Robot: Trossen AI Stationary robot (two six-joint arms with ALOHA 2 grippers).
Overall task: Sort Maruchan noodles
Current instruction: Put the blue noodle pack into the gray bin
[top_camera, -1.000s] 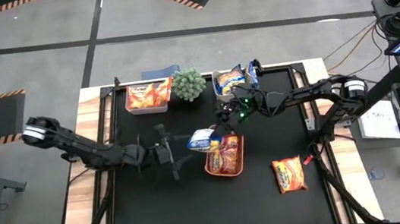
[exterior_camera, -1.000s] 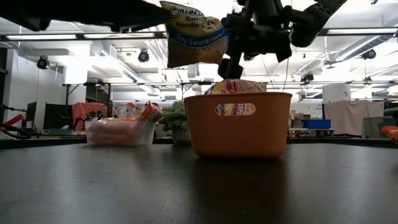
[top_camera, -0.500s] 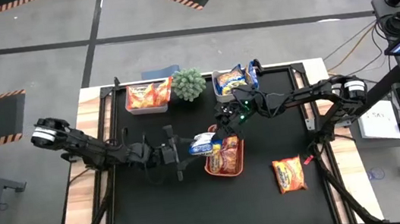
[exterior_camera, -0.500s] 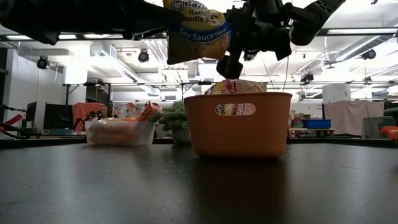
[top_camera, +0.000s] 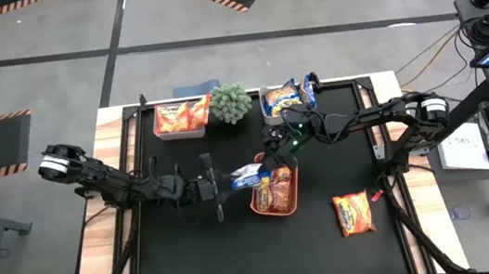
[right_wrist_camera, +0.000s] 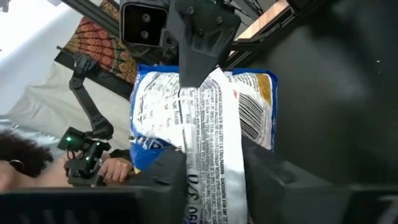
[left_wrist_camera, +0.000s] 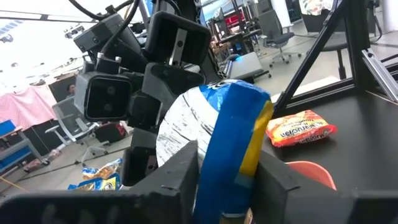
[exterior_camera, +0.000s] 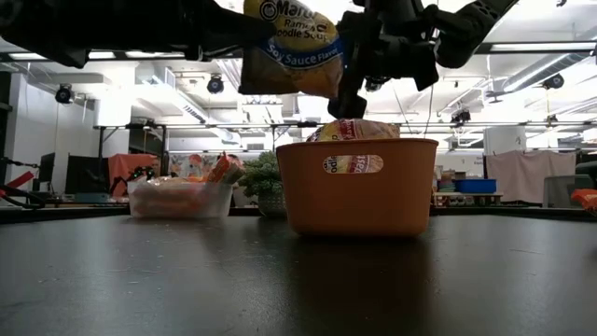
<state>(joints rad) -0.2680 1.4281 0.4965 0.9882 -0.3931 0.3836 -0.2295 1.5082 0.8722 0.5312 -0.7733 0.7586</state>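
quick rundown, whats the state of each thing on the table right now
yellow-and-blue packet: in the air by the tray's edge, between both grippers
left gripper: shut on the packet
right gripper: at the packet's other side
orange tray: upright, holds red packets
left bin: holds orange packets
right bin: holds yellow-and-blue packets
loose orange packet: flat on the table

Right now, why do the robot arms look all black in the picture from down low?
In the low view, bright ceiling lights shine behind the arms, so both are dark silhouettes; the yellow-and-blue packet and orange tray stay readable. In the high view, light is even.
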